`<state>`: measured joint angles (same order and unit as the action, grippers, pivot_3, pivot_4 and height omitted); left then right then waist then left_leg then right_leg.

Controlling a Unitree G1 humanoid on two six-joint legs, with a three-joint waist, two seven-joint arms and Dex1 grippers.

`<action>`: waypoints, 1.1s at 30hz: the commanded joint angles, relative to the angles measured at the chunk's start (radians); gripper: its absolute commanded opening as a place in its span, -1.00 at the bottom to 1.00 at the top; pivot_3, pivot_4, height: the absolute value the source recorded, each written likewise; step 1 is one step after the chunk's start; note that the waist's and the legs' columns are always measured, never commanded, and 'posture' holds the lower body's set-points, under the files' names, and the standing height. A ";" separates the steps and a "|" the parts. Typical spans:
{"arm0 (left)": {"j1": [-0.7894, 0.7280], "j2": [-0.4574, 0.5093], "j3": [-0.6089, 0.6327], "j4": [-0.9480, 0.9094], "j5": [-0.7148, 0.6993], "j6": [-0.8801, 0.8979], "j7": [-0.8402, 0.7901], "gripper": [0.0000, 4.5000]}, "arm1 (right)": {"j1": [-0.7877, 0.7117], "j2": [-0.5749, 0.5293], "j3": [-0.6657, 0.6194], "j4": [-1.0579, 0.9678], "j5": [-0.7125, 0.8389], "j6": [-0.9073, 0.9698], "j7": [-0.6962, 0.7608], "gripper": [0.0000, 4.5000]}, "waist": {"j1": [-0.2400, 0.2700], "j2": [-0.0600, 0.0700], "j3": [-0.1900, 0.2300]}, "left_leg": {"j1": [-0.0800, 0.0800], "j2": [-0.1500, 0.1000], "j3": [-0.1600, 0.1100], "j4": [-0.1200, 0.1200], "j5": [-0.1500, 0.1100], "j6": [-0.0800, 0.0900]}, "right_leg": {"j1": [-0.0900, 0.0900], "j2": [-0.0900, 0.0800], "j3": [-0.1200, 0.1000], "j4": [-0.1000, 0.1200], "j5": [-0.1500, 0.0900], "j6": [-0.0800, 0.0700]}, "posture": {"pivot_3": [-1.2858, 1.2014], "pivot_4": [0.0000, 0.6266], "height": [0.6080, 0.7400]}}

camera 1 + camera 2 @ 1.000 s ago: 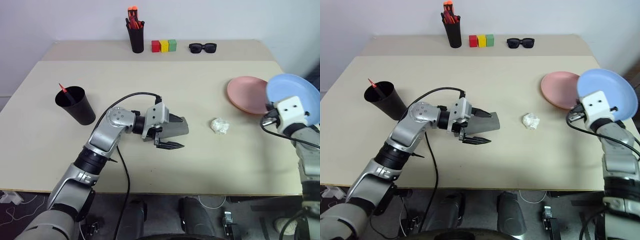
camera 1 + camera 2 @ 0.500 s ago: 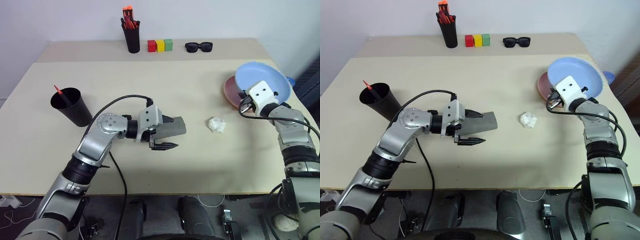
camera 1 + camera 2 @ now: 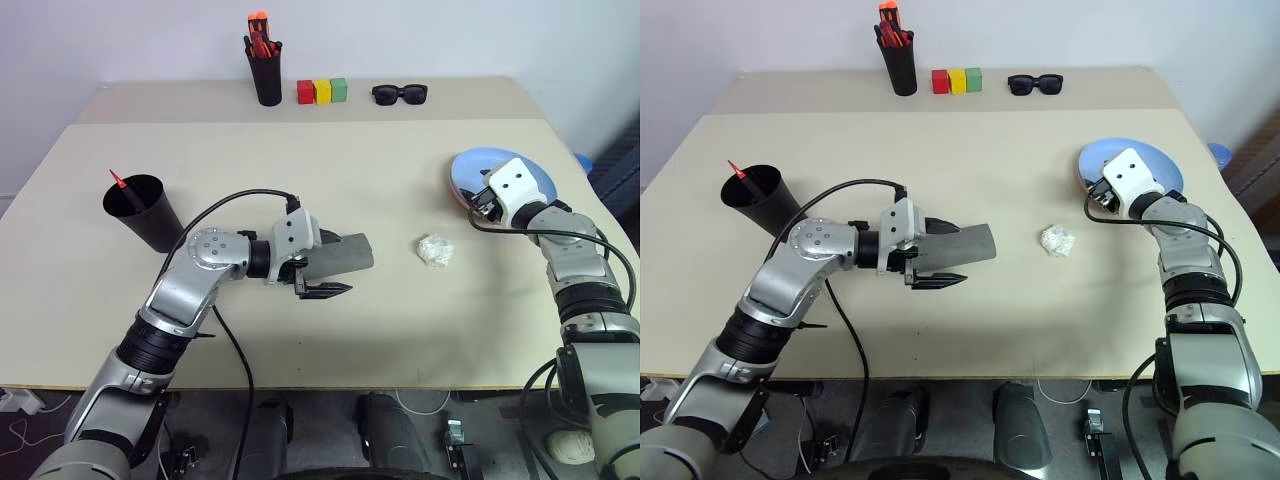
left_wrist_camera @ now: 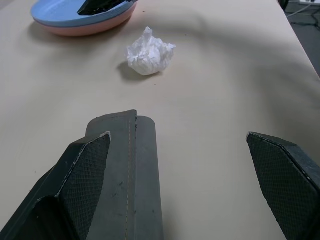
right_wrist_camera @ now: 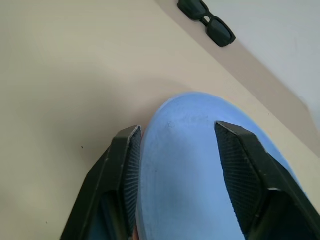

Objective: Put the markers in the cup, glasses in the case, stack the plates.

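The light blue plate point(image 3: 468, 168) lies on the pink plate point(image 4: 85, 27) at the table's right. My right gripper point(image 5: 180, 129) is open, its fingers point(image 5: 125, 160) standing apart on either side of the blue plate's near rim. The grey case point(image 3: 340, 256) lies shut on the table's middle. My left gripper point(image 3: 943, 255) is open around its end, one finger point(image 4: 82, 175) against the case. The wide black cup point(image 3: 146, 212) stands at the left with a red-tipped marker point(image 3: 121, 179) sticking out. The glasses are at the back.
A crumpled white paper point(image 3: 436, 250) lies between the case and the plates. Along the back stand a narrow black cup of orange-red markers point(image 3: 267, 72), three coloured blocks point(image 3: 322, 92) and black sunglasses point(image 3: 402, 95).
The right arm carried the blue plate left and down onto the pink plate, and its fingers have parted. The left gripper has stayed by the case.
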<state>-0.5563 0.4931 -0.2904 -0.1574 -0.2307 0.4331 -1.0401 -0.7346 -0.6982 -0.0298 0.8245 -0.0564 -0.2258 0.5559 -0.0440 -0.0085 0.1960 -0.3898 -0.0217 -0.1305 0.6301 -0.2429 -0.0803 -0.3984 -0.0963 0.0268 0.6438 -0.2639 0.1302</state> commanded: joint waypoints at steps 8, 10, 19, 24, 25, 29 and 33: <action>-0.034 -0.014 0.001 0.020 -0.022 -0.015 -0.039 1.00 | 0.440 -0.045 -0.197 -0.726 0.325 0.468 0.170 0.10 | 0.007 0.000 0.000 | 0.000 0.000 -0.001 0.001 0.000 0.000 | 0.000 0.000 0.000 0.000 0.000 0.000 | 0.03 -0.52 1.00; -0.038 -0.018 0.000 0.027 -0.021 -0.017 -0.046 1.00 | 0.512 -0.044 -0.206 -0.795 0.353 0.512 0.187 0.10 | 0.005 0.000 0.000 | 0.000 0.000 -0.001 0.001 0.000 0.000 | 0.001 0.000 0.000 0.001 0.000 0.000 | 0.03 -0.52 1.00; -0.068 -0.035 -0.004 0.065 -0.011 -0.031 -0.065 1.00 | 0.540 -0.012 -0.185 -0.819 0.400 0.573 0.217 0.10 | 0.003 0.000 0.000 | 0.001 0.000 0.000 0.001 0.000 0.000 | 0.001 0.000 0.000 0.001 0.000 0.000 | 0.03 -0.52 1.00; -0.064 -0.029 0.002 0.062 -0.008 -0.029 -0.069 1.00 | 0.511 0.010 -0.153 -0.816 0.413 0.601 0.236 0.10 | 0.002 0.000 0.000 | 0.000 0.000 0.000 0.001 0.000 0.000 | 0.000 0.000 0.000 0.000 0.000 0.000 | 0.03 -0.52 1.00; -0.062 -0.028 0.004 0.059 -0.008 -0.026 -0.068 1.00 | 0.504 0.016 -0.143 -0.812 0.409 0.601 0.237 0.10 | 0.002 0.000 0.000 | 0.000 0.000 0.000 0.001 0.000 0.000 | 0.000 0.000 0.000 0.001 0.000 0.000 | 0.03 -0.52 1.00; -0.053 -0.020 0.009 0.045 -0.009 -0.018 -0.062 1.00 | 0.491 0.033 -0.110 -0.805 0.409 0.625 0.249 0.10 | 0.003 0.000 0.000 | 0.000 0.000 0.000 0.001 0.000 0.000 | 0.001 0.000 0.000 0.001 0.000 0.000 | 0.03 -0.52 1.00; -0.046 -0.012 0.012 0.030 -0.014 -0.009 -0.056 1.00 | 0.490 0.037 -0.078 -0.810 0.411 0.658 0.274 0.10 | 0.003 0.000 0.000 | 0.000 0.000 0.000 0.001 0.000 0.000 | 0.000 0.000 0.000 0.001 0.000 0.000 | 0.03 -0.52 1.00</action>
<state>-0.6011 0.4727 -0.2990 -0.0843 -0.2312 0.4262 -1.1014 -0.2358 -0.6649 -0.1066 0.0252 0.3394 0.4211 0.8179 -0.0408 -0.0085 0.1960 -0.3895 -0.0216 -0.1307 0.6312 -0.2430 -0.0801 -0.3979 -0.0961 0.0270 0.6443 -0.2639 0.1303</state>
